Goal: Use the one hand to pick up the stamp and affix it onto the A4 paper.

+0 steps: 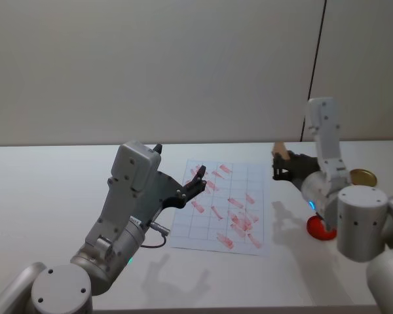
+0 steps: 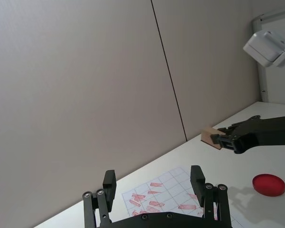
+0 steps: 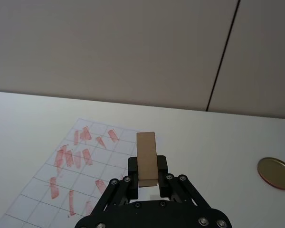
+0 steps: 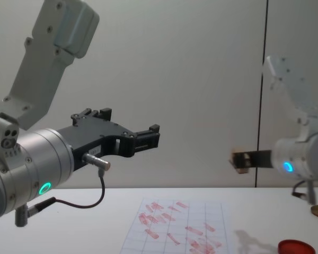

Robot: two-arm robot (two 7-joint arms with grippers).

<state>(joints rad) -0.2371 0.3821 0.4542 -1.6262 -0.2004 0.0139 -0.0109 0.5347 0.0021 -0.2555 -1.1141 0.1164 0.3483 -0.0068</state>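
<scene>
My right gripper (image 1: pixel 279 165) is shut on the stamp (image 1: pixel 280 152), a light tan wooden block, held in the air just right of the A4 paper's far right edge. The same stamp (image 3: pixel 147 157) stands between the right fingers, and it shows as a tan stamp (image 2: pixel 212 137) and stamp (image 4: pixel 240 161) from the other cameras. The A4 paper (image 1: pixel 219 204) lies flat mid-table, gridded and covered with red marks. My left gripper (image 1: pixel 198 179) hovers open above the paper's left part, holding nothing; its fingers (image 2: pixel 109 181) are spread wide.
A flat round red ink pad (image 1: pixel 319 229) lies on the table right of the paper, partly behind my right arm. A round gold-brown disc (image 1: pixel 363 177) sits farther right. The white table (image 1: pixel 52 190) ends at a grey wall.
</scene>
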